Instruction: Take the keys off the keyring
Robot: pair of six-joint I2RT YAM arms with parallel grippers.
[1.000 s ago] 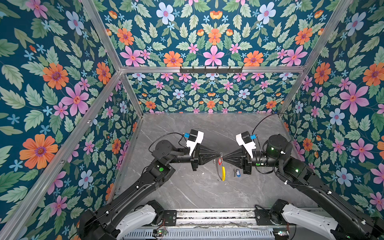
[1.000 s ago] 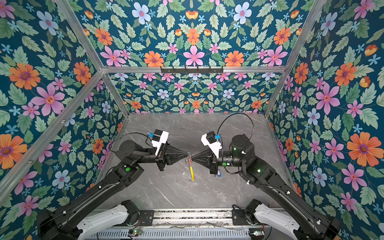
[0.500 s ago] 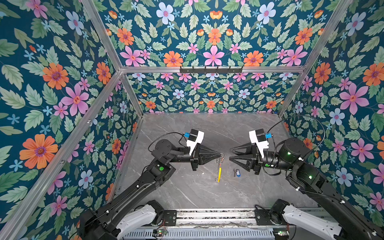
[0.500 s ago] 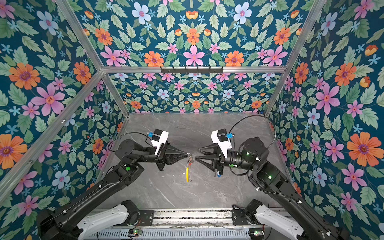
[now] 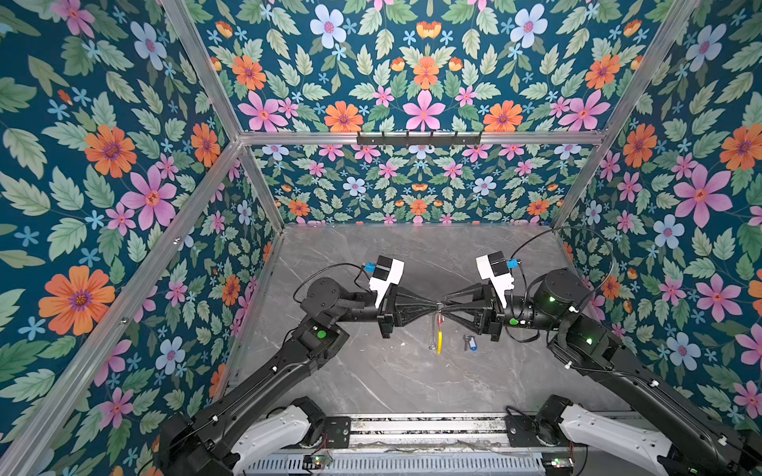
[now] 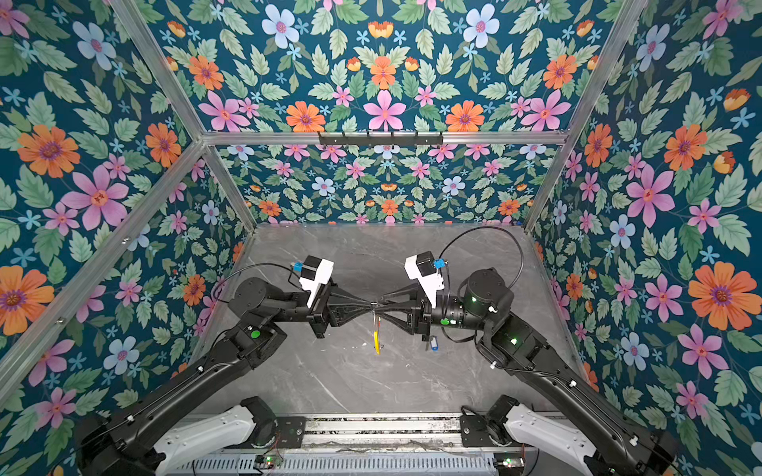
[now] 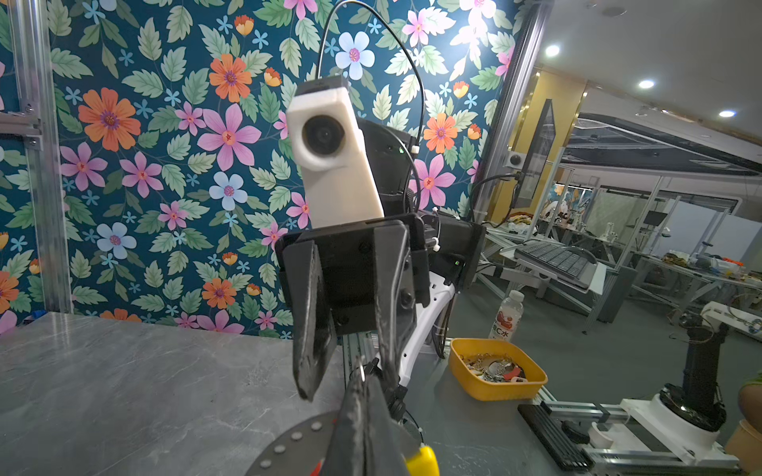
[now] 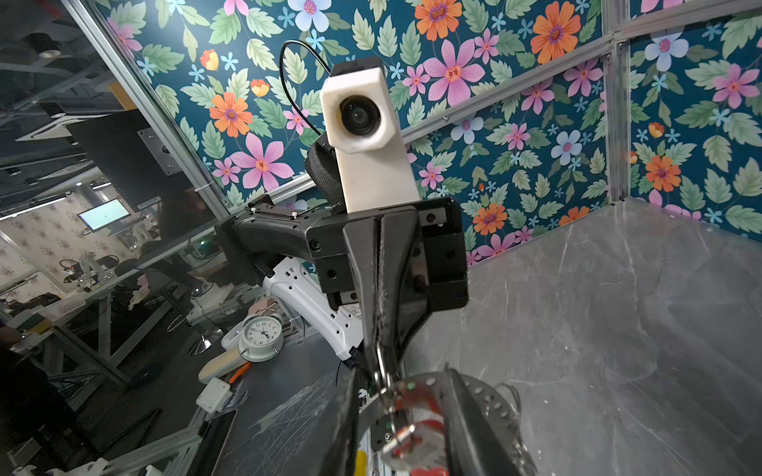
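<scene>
**Q:** What does the left gripper [image 5: 434,306] hold?
**A:** Its jaws are closed tight on the upper edge of the keyring [image 5: 438,340]. The hoop hangs edge-on above the table [image 5: 383,383], with its yellow arc low in both top views.

**Q:** And at centre?
**A:** The red-tagged key [image 8: 418,412] hangs from a split ring beside the left fingertips.

**Q:** The right gripper [image 5: 445,307]?
**A:** It meets the left gripper tip to tip. Its jaws stand narrowly apart with the red tag between them. Whether they press the tag cannot be told.

**Q:** Farther right?
**A:** The blue-tagged key [image 5: 470,343] lies flat on the table, apart from the hoop.
</scene>
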